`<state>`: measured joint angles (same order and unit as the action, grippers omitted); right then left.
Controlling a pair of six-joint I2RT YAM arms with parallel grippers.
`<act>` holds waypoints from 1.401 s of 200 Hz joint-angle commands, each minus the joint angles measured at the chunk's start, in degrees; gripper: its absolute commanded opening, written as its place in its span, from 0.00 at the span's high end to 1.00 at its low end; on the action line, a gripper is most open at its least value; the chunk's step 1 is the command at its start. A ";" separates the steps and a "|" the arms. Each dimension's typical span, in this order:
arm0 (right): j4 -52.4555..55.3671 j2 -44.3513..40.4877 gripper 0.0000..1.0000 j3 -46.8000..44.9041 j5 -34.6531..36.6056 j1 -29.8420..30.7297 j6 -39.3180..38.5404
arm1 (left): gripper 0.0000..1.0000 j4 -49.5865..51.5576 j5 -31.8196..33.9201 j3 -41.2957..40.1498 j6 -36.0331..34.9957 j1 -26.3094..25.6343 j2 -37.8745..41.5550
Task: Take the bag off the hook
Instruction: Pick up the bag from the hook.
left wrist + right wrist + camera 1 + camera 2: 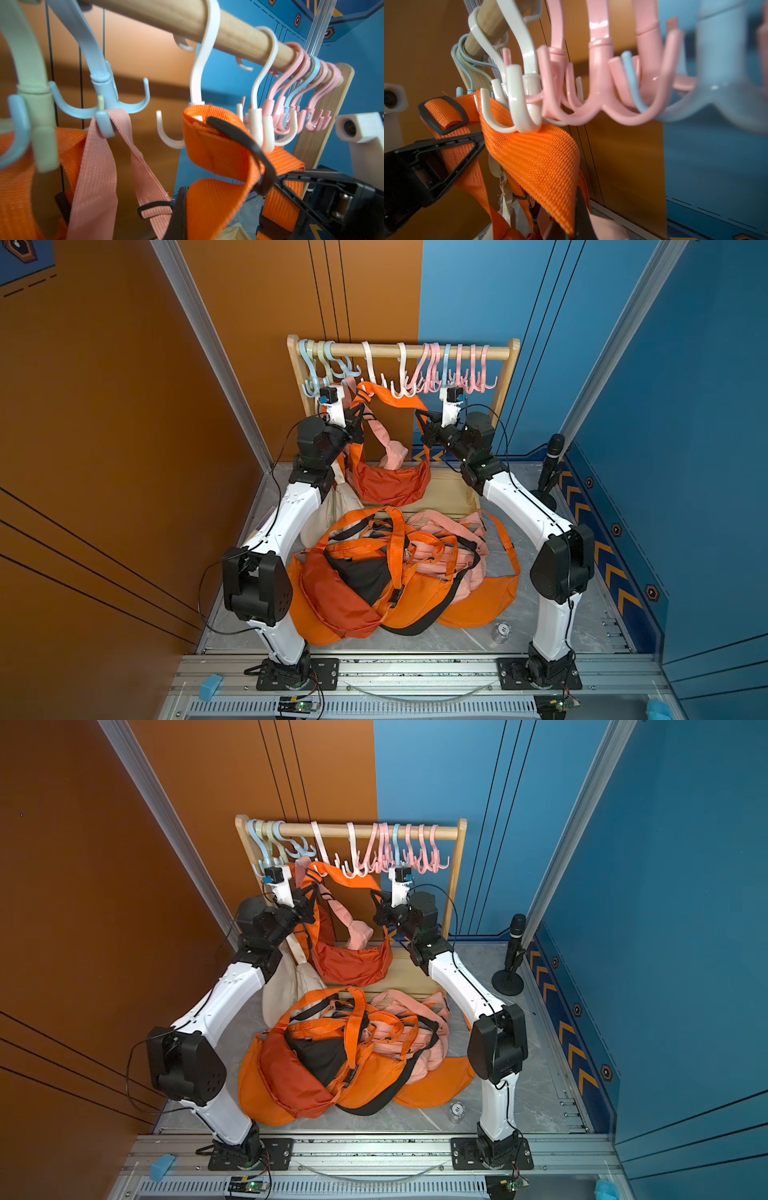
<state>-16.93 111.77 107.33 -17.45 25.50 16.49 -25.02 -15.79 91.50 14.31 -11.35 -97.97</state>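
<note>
**Both jaws pinched on strap [395, 400]; bag on hook**

The orange sling bag [392, 485] hangs under the wooden rail [494, 353], its strap draped over a white hook [368, 362]. The left gripper [358, 413] and the right gripper [420, 418] are each clamped tight on the strap, one either side of the hook. Other bags [374, 572] lie heaped on the table [457, 639].

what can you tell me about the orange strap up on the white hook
The orange strap is bright woven webbing with a black slider buckle. It loops over a prong of a white hook on the wooden rail, then falls on both sides to a darker orange bag hanging below. The left end effector and right end effector are each shut on it, one per side.
</note>
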 commanded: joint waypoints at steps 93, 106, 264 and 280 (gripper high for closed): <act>2.97 -0.99 1.00 6.38 -1.36 6.70 0.57 | 1.00 10.67 13.08 4.53 -2.29 4.43 10.12; 4.40 -0.17 1.00 9.02 -0.65 6.72 0.78 | 1.00 12.11 13.01 6.19 -2.35 5.31 9.98; 14.42 5.06 1.00 26.96 1.87 4.53 -0.63 | 1.00 20.72 10.96 21.73 0.09 9.36 3.67; 13.94 2.27 1.00 23.35 1.89 5.39 -1.90 | 1.00 20.31 11.12 19.02 -0.43 9.07 6.35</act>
<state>-1.58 120.88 134.15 -15.35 29.47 16.88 -3.20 -4.54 112.77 13.58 -2.22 -97.08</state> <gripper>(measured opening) 0.048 0.046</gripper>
